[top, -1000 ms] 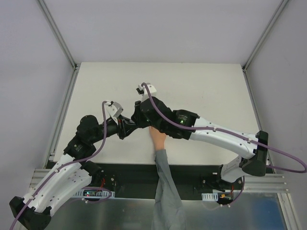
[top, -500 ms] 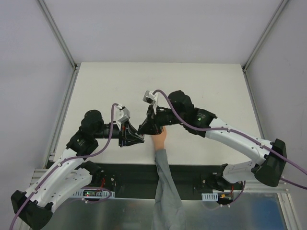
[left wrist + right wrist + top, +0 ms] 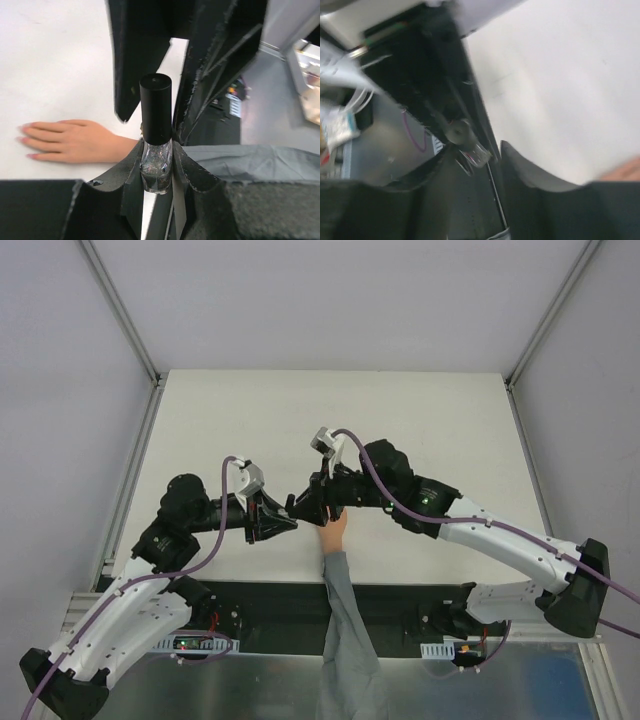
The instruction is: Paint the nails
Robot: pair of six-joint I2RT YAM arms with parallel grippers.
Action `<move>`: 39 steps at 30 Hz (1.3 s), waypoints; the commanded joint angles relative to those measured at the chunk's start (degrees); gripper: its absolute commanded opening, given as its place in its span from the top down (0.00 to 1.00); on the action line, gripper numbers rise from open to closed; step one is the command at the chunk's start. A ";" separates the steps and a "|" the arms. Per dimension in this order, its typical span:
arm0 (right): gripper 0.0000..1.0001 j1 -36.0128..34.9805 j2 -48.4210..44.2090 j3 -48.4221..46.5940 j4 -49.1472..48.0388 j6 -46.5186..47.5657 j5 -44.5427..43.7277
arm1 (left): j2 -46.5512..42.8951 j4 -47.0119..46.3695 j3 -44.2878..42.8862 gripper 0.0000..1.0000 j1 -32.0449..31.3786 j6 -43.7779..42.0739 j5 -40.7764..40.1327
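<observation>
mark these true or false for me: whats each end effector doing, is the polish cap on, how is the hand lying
1. The left end effector is clamped on the polish bottle by its glass body. True.
2. The bottle's cap is off. False: the black cap sits on the bottle.
3. The mannequin hand lies flat on the white table. True.
4. The right end effector grips the mannequin hand. False: its fingers stand apart, one on either side of the cap.
5. The mannequin hand wears a red sleeve. False: the sleeve is grey.
</observation>
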State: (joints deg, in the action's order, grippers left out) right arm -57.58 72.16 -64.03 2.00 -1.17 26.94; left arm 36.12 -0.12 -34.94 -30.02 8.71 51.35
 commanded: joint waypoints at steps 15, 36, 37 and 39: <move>0.43 -14.40 8.60 -23.15 18.74 -11.31 -49.26 | -3.95 -1.99 -1.27 1.00 0.67 -2.29 -16.02; 1.00 -3.86 -2.81 0.64 -8.52 10.75 17.58 | -2.46 -6.79 -2.68 1.00 0.66 -0.82 17.34; 1.00 -3.16 -2.73 1.18 -9.11 9.62 19.80 | -2.20 -7.87 -2.50 1.00 0.58 0.07 22.16; 1.00 -2.98 -0.36 -1.18 -5.89 10.31 24.99 | -1.76 -9.72 -2.33 1.00 0.58 2.61 26.06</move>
State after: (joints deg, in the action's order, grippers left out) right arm -61.54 70.87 -65.23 1.91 2.52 24.62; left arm 34.96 0.19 -35.00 -29.56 7.49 57.36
